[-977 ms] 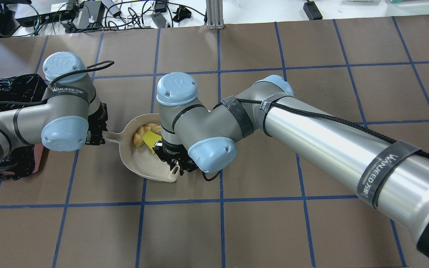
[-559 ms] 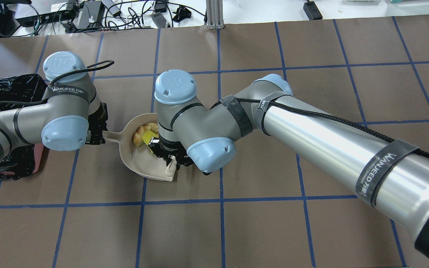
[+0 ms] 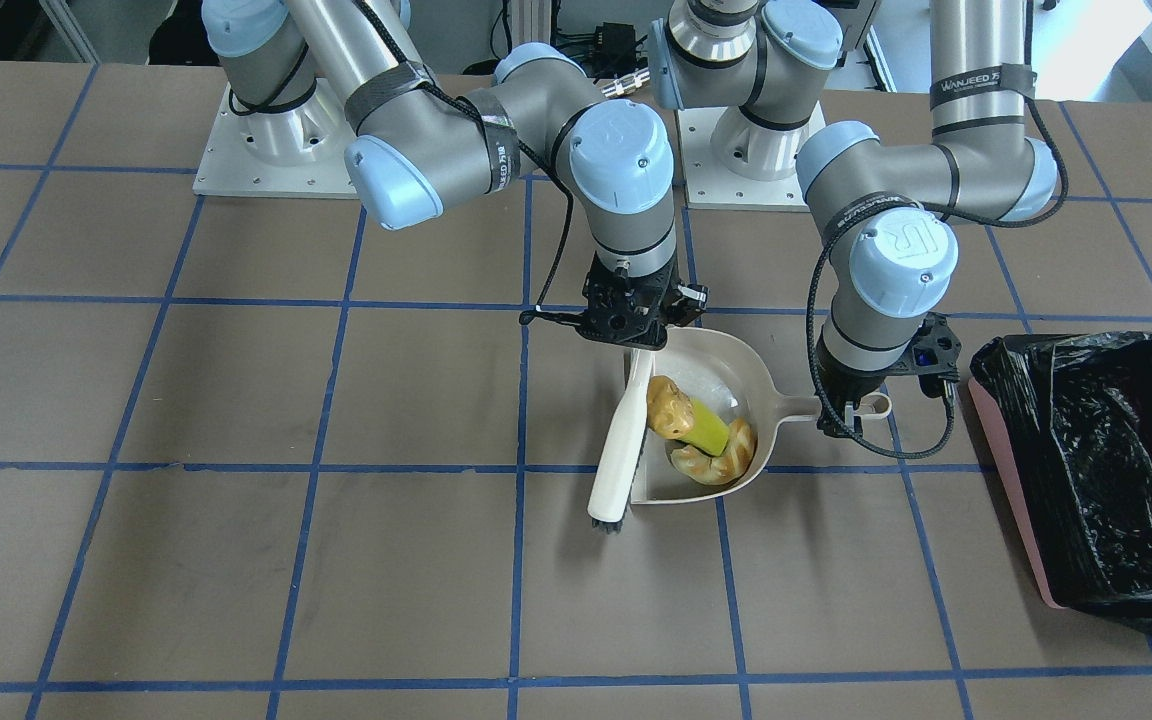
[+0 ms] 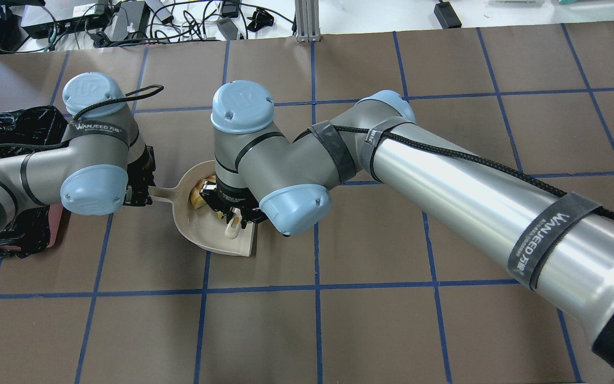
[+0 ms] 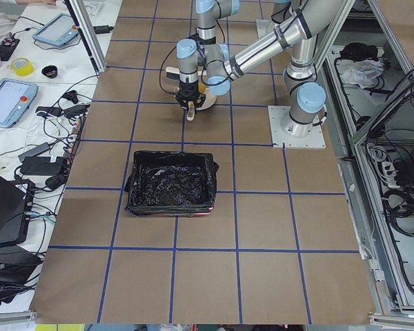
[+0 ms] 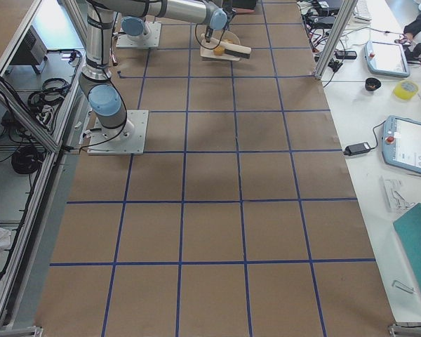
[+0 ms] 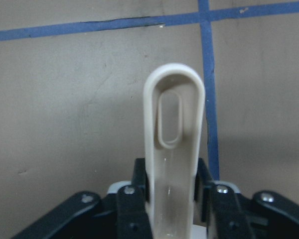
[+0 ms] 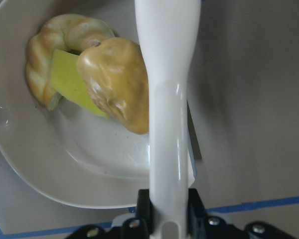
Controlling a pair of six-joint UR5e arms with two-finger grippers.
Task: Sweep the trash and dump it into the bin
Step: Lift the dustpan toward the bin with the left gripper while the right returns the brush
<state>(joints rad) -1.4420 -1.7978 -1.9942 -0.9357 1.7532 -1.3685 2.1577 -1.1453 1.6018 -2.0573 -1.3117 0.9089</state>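
The trash lies in the beige dustpan [image 3: 726, 370]: a golden-brown lump [image 3: 669, 408], a yellow wedge [image 3: 708, 428] and a curved tan pastry [image 3: 721, 462], all touching. In the right wrist view the lump [image 8: 117, 82] rests against the brush. My left gripper [image 3: 848, 408] is shut on the dustpan handle [image 7: 174, 144]. My right gripper [image 3: 636, 335] is shut on the white brush handle [image 8: 167, 99]; the brush [image 3: 623, 440] stands at the pan's open edge. The bin [image 3: 1116, 450], pink with a black bag, stands beside the left arm.
The bin [image 5: 171, 183] is open at the top, a short way from the pan's handle end. Brown table with blue tape grid [image 4: 392, 298]. Cables and devices lie beyond the far table edge [image 4: 126, 21].
My right arm moved the brush toward the dustpan's handle side, pushing the trash deeper into the pan. In the overhead view the arm now covers most of the trash. The left arm stayed still.
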